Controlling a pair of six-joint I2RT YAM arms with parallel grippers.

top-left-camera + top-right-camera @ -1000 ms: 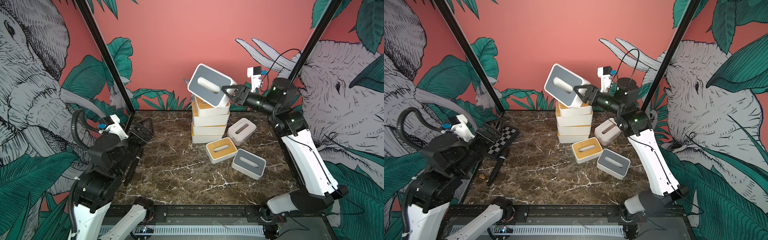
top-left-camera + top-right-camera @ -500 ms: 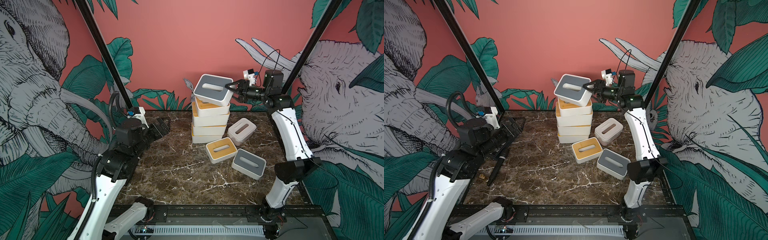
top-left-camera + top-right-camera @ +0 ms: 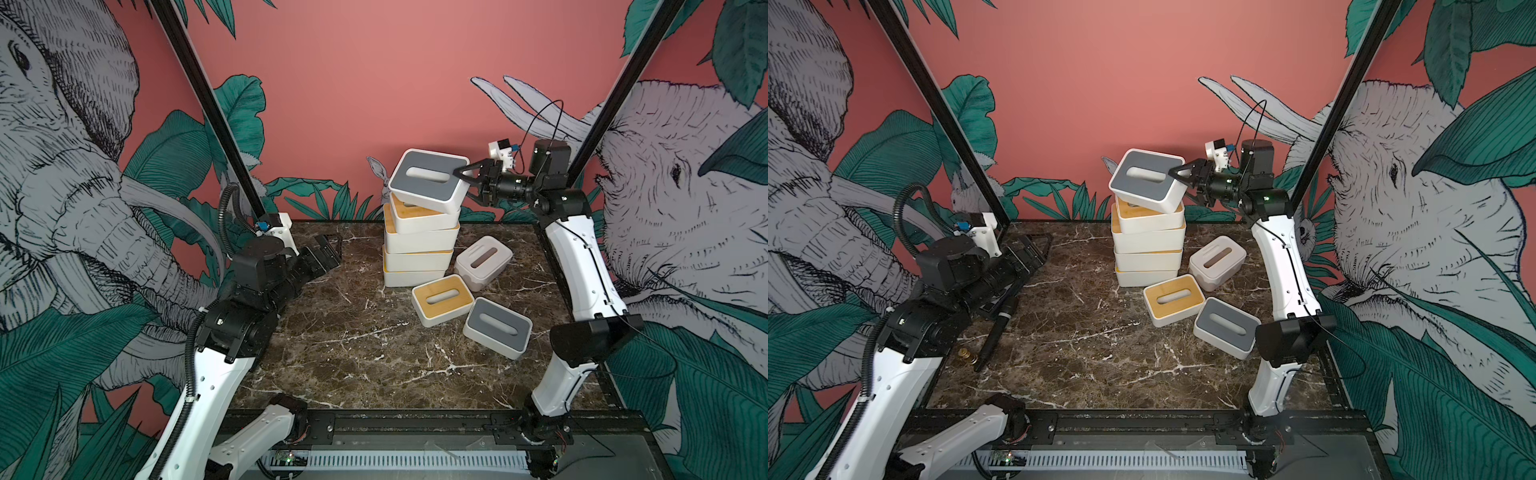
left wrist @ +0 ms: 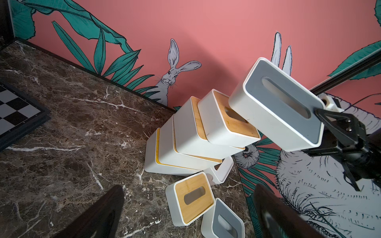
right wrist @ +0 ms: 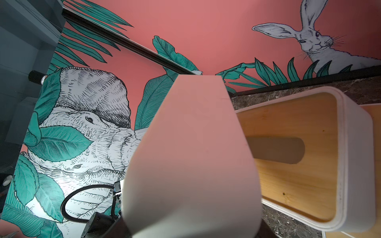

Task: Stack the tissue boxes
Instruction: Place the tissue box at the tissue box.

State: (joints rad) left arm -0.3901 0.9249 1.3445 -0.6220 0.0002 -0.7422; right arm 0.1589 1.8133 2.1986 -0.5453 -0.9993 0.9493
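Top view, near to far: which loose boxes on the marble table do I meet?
White box with grey slotted lid → white box with bamboo slotted lid → pale rounded box with white slotted lid.

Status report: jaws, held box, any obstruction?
Right jaws shut on grey-lid tissue box, tilted above four-box stack. Left jaws open, empty. Three loose boxes beside stack base.

Both top views looked down from the front; both wrist cameras shared the stack of tissue boxes [image 4: 189, 131], the right one closest.

marble table [image 3: 332, 365] bears box stack [image 3: 417, 259], three loose boxes [image 3: 442, 299], checkerboard panel [image 4: 14, 111], black rod [image 3: 998, 328].
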